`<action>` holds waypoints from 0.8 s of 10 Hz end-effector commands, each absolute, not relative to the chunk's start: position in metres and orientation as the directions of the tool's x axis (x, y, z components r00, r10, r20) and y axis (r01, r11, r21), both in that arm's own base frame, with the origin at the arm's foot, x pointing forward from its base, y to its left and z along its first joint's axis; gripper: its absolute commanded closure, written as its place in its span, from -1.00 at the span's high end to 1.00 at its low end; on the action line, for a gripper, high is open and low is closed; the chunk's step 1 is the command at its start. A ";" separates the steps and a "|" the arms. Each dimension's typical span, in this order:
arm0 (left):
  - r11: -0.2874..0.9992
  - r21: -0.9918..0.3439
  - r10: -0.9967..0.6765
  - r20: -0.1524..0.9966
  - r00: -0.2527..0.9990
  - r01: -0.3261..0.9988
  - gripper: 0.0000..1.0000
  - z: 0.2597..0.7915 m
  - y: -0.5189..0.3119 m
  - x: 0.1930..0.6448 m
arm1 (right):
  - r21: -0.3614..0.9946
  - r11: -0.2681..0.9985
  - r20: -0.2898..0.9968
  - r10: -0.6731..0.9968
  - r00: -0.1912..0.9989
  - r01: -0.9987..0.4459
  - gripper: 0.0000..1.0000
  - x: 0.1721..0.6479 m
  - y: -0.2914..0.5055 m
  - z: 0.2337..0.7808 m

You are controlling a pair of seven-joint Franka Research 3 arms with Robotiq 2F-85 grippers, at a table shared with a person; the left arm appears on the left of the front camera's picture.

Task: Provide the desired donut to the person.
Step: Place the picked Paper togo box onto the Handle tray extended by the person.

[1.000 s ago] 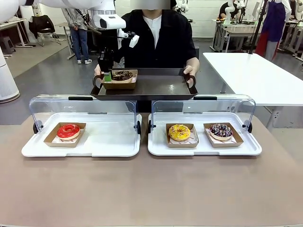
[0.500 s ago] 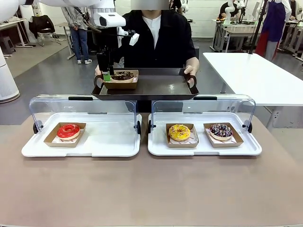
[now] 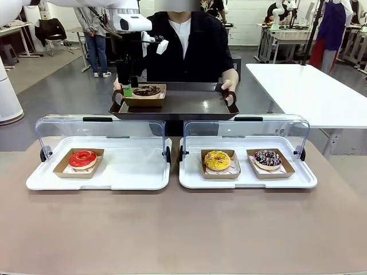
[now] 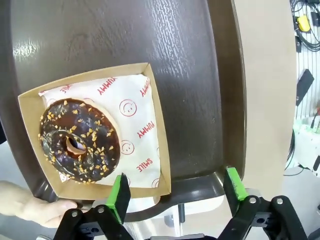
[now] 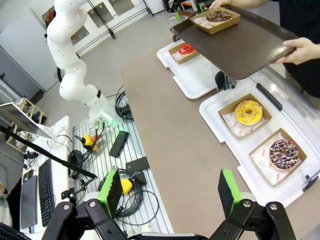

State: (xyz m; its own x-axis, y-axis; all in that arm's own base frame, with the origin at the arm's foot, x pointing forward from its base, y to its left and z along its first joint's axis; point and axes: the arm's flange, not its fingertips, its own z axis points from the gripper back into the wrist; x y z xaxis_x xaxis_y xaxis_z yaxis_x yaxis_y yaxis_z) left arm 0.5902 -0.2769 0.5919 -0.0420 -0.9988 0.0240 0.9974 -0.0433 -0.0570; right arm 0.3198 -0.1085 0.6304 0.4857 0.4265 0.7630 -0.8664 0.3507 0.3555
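— Donut [image 3: 148,90], chocolate-glazed with nut crumbs: where is it seen?

— It is seen in a cardboard box [image 3: 144,102] lined with printed paper. The box is set on the left end of a dark brown tray [image 3: 189,106]. That tray is held level at the far side of the table [image 3: 172,229] by the person [image 3: 192,46]. Each tray handle is gripped by one of the person's hands [image 3: 228,86].

— Left gripper [image 3: 129,87]?

— It is pointed straight down over the box's outer edge. In the left wrist view its jaws are seen spread wide, and nothing is pinched between them. One green pad [image 4: 120,192] is seen over the middle of one side of the box, the other beyond the tray's rim. Whether the box is touched cannot be told.

— Right gripper [image 5: 167,192]?

— Jaws are spread wide and nothing is held. It is seen high above the robot's side of the table, well apart from the tray.

— Rest of the table?

— Two white display trays are laid side by side, with clear lids [image 3: 97,129] stood up at the back. A red donut [image 3: 83,158] in its box is seen in the left display tray [image 3: 132,172]. A yellow donut [image 3: 217,160] and a sprinkled dark donut [image 3: 268,157], each boxed, are seen in the right display tray [image 3: 246,182].
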 end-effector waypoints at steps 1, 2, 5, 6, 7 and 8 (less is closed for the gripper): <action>-0.021 -0.056 -0.995 0.097 -0.015 0.998 1.00 0.609 -0.268 0.573 | 0.351 0.337 0.775 0.419 0.473 -0.874 1.00 0.321 -0.108 0.631; -0.036 -0.049 -0.984 0.176 -0.027 0.998 1.00 0.618 -0.254 0.555 | 0.351 0.337 0.775 0.419 0.473 -0.874 1.00 0.321 -0.108 0.631; -0.044 0.024 -0.924 0.379 -0.050 0.999 1.00 0.647 -0.191 0.489 | 0.351 0.337 0.775 0.419 0.473 -0.874 1.00 0.321 -0.108 0.631; -0.036 0.027 -0.907 0.419 -0.044 0.999 1.00 0.648 -0.166 0.475 | 0.351 0.337 0.775 0.419 0.473 -0.874 1.00 0.321 -0.108 0.631; -0.022 0.031 -0.884 0.467 -0.034 0.999 1.00 0.648 -0.137 0.466 | 0.351 0.337 0.775 0.419 0.473 -0.874 1.00 0.321 -0.108 0.631; 0.010 0.020 -0.835 0.550 -0.002 1.000 1.00 0.648 -0.098 0.462 | 0.351 0.337 0.775 0.419 0.473 -0.874 1.00 0.321 -0.108 0.631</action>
State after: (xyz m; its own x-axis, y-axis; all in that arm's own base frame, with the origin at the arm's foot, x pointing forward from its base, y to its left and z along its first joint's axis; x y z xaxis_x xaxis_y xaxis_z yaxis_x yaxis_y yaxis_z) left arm 0.4767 -0.1273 0.6717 0.0038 -0.8778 0.4790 0.9999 0.0112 0.0126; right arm 0.3197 -0.1088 0.6303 0.4863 0.4260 0.7629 -0.8660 0.3513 0.3559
